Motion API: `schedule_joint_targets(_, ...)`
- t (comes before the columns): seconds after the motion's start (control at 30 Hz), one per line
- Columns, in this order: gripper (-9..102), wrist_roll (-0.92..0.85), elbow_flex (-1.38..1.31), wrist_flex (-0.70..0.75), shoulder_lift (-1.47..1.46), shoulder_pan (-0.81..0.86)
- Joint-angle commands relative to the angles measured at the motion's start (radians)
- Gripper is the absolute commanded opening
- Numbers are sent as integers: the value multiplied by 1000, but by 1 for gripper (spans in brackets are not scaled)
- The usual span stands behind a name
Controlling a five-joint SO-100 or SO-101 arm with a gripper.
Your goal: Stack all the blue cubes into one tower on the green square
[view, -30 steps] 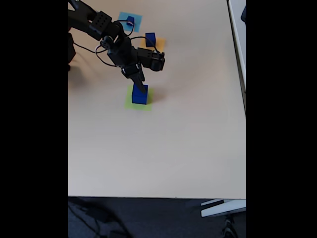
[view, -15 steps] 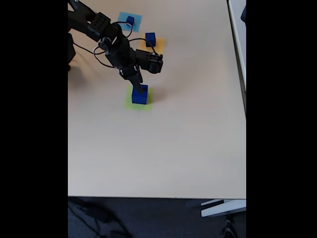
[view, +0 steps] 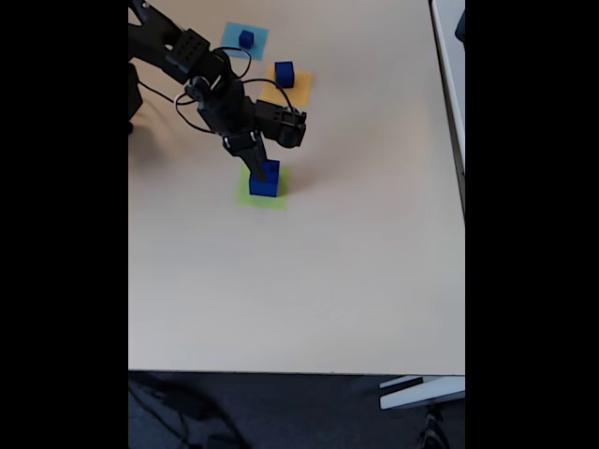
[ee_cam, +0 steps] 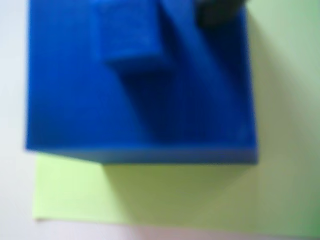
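Note:
The large blue cube sits on the green square, and the wrist view shows this cube close up on the green square. My gripper points down onto the cube's top at its left side. A dark blurred fingertip shows at the top edge of the wrist view, above the cube's top face. How the jaws stand is unclear. The medium blue cube rests on an orange square. The small blue cube rests on a light-blue square.
The beige table has wide free room in front of and to the right of the green square. The arm's base and cables fill the back left corner. The table's front edge runs across the lower part of the fixed view.
The arm has drawn slightly to the left, and the gripper tip has shifted from the middle of the large cube's top to its left side. The cubes have not moved.

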Motion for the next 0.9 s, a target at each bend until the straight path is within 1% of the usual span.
schedule_joint_targets(0.0,20,0,-61,11,8,2)
schedule_joint_targets(0.2,19,-2,-64,14,2,2)
schedule_joint_targets(0.7,20,-23,-143,94,11,-3)
schedule_joint_targets(0.87,20,-23,-158,100,-3,-8)
